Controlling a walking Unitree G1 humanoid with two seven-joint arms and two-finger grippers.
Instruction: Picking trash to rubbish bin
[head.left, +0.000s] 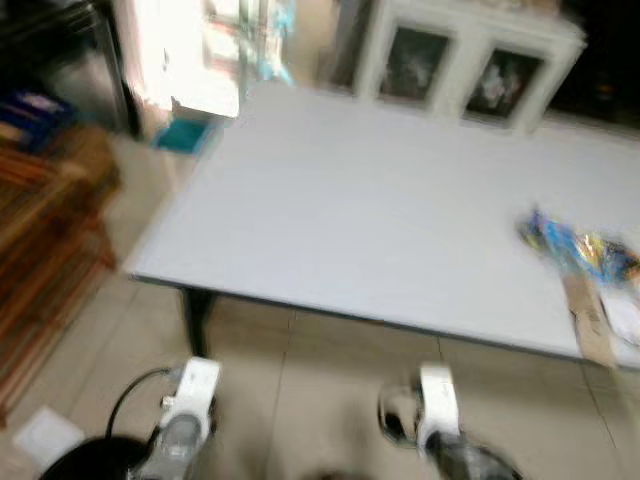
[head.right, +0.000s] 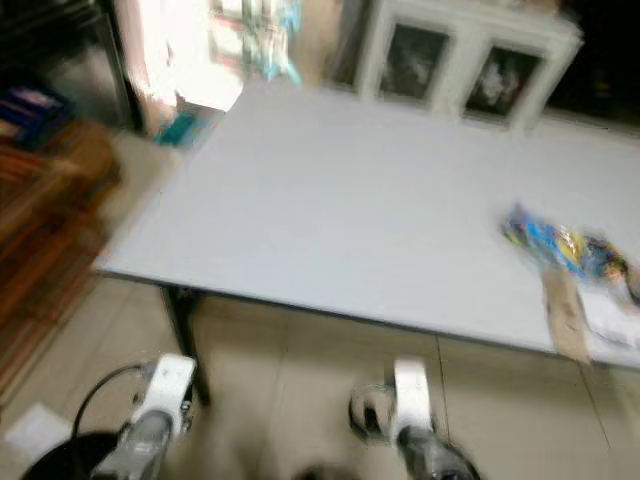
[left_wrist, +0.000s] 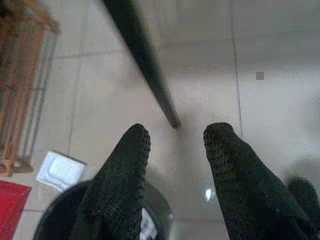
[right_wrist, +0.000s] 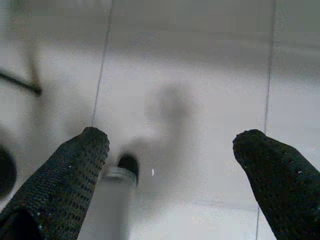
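Fingers of the left gripper (left_wrist: 175, 150) and right gripper (right_wrist: 170, 165) are spread, empty, above tiled floor (right_wrist: 200, 75). Colourful trash (head.left: 585, 255) lies near the bench (head.left: 350, 220) front edge; a black bin (left_wrist: 60, 222) sits beneath the left gripper.

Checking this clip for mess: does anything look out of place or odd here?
Yes: colourful wrappers and a brown cardboard strip lie strewn near the table's front edge, and a white tray sits on the floor beside the black bin.
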